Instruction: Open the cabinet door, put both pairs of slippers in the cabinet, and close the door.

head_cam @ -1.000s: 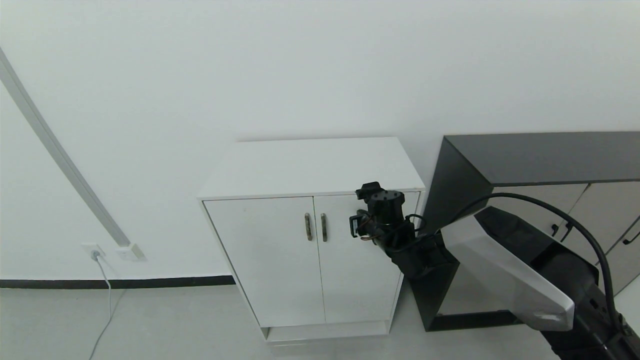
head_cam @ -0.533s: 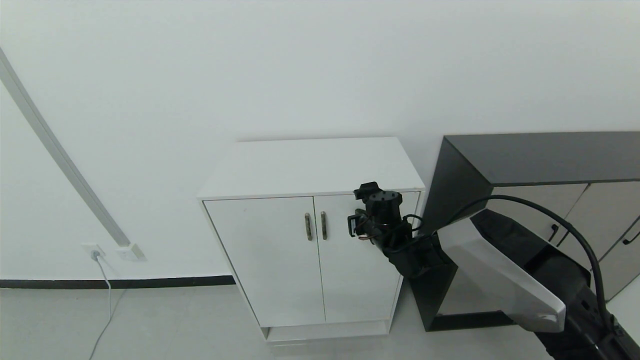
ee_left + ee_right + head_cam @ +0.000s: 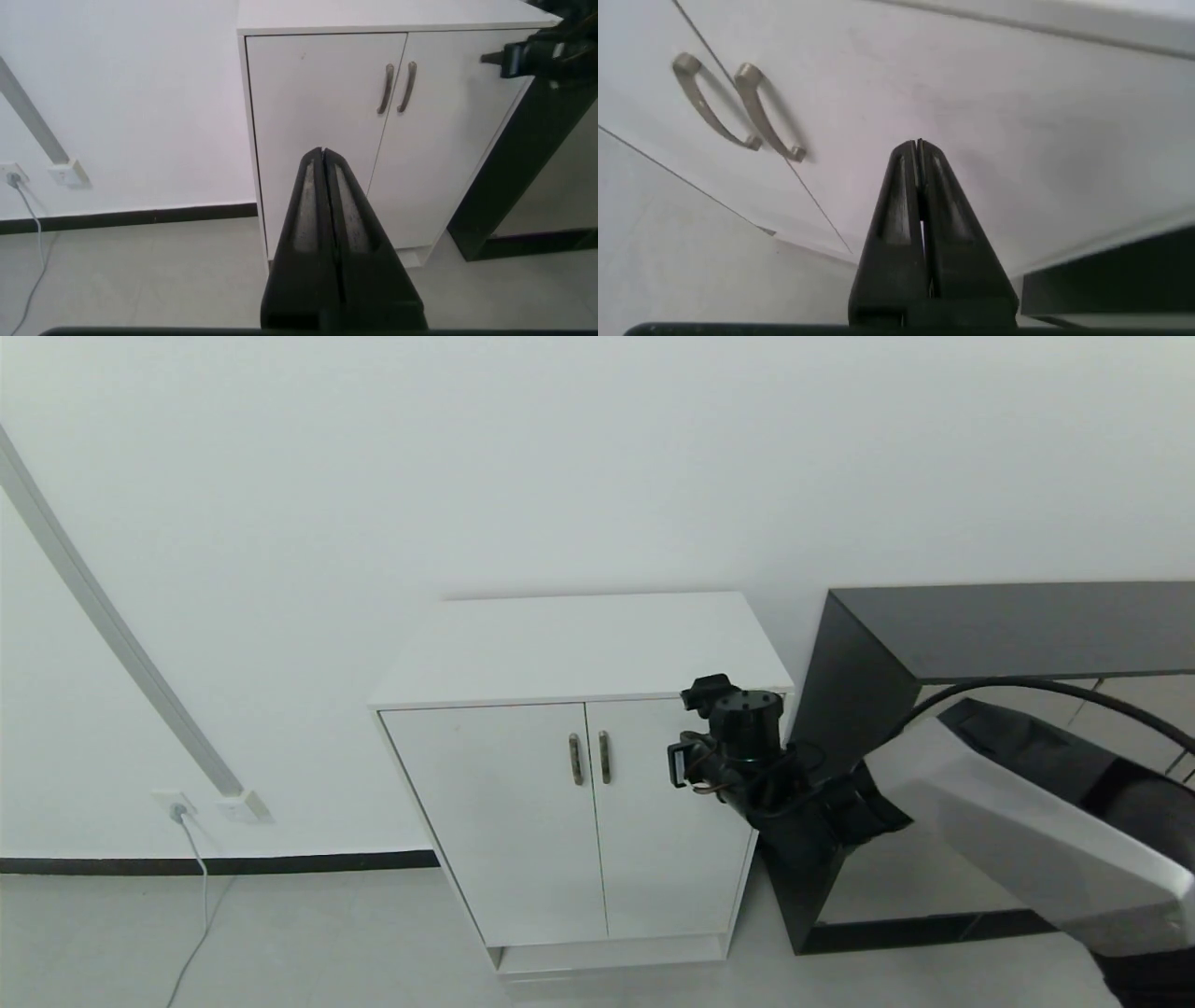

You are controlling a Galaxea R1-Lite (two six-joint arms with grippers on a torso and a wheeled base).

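Inspecting the white cabinet (image 3: pixel 579 644), we are finding its left door (image 3: pixel 495 821) and right door (image 3: pixel 667 859) both sitting shut, with the left handle (image 3: pixel 576 759) and right handle (image 3: pixel 604 759) standing side by side at the centre seam. The right gripper (image 3: pixel 918 145) is hovering before the upper part of the right door with its fingers pressed together and nothing between them. We cannot tell whether the tips are touching the panel. Both handles are lying to the robot's left of those fingertips, apart from them. The left gripper (image 3: pixel 322 151) is hanging well back from the cabinet, fingers likewise pressed together and empty, with the left door straight beyond its tips. Just right of the right fingers, a dark cabinet (image 3: pixel 980 625) is crowding the white one's side. Far left of both sets of fingers, we are noting a wall socket (image 3: pixel 174 803), a cable (image 3: pixel 201 896) trailing from it to the floor, a slanting conduit (image 3: pixel 103 607) and a black baseboard (image 3: pixel 280 861).
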